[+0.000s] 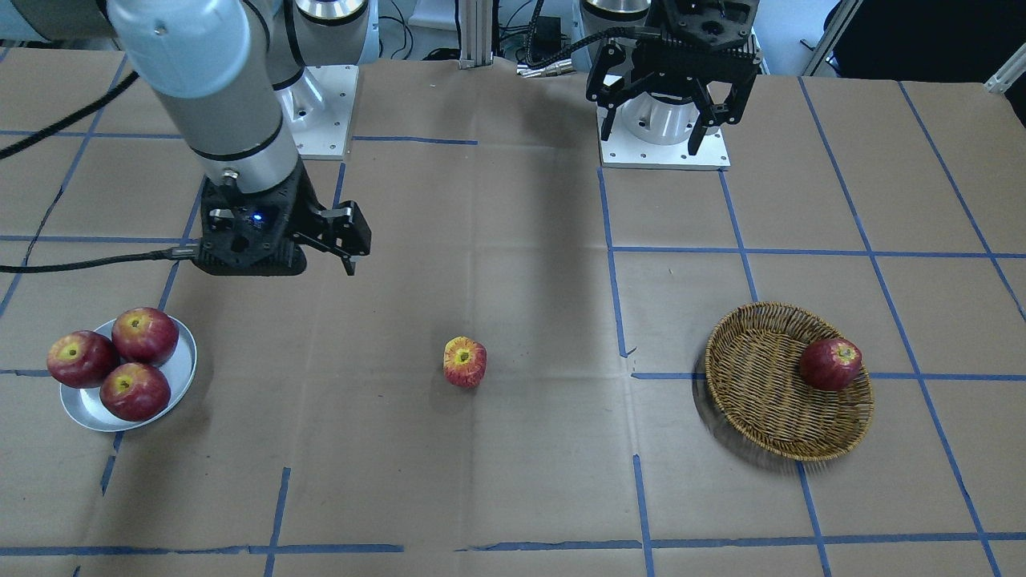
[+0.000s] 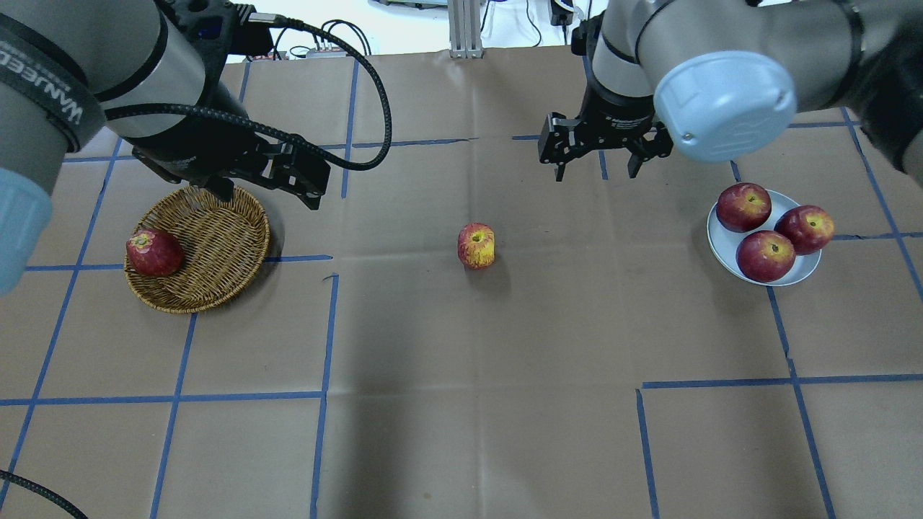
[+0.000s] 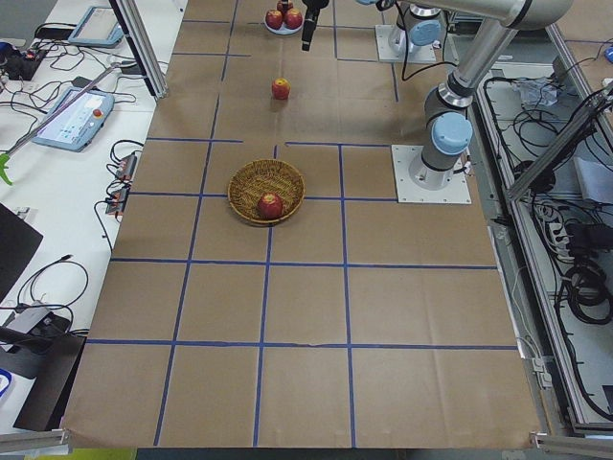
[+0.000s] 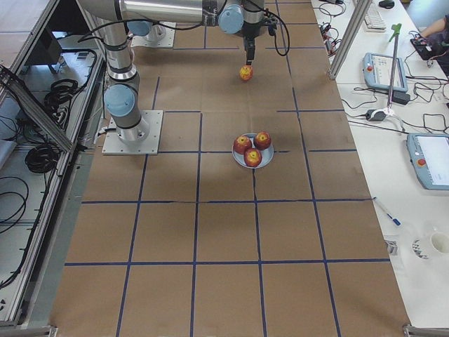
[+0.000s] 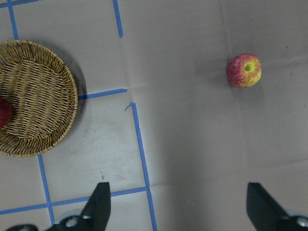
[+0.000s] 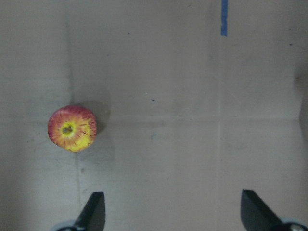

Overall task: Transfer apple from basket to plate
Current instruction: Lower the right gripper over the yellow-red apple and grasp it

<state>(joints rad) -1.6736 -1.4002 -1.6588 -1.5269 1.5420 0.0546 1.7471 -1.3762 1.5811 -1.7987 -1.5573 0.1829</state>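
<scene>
The pinkish-orange apple (image 1: 465, 362) with a broad yellow stem patch lies alone on the table's middle (image 2: 477, 246), outside the wicker basket (image 2: 216, 238) and the metal plate (image 2: 807, 270). My left gripper (image 2: 268, 189) hangs open and empty above the bare table, between the basket and the apple but nearer the arms' bases; its wrist view (image 5: 178, 207) shows the apple (image 5: 244, 70) up to the right and the basket (image 5: 38, 96) at the left. My right gripper (image 2: 597, 171) is open and empty, above the table between the apple and the plate; its wrist view (image 6: 173, 211) shows the apple (image 6: 72, 128) at the left.
One dark red apple (image 2: 153, 253) lies at the basket's edge. Three dark red apples (image 2: 764, 256) fill most of the plate (image 1: 180, 369). Blue tape lines cross the brown table cover. The arms' bases stand at the robot's side of the table.
</scene>
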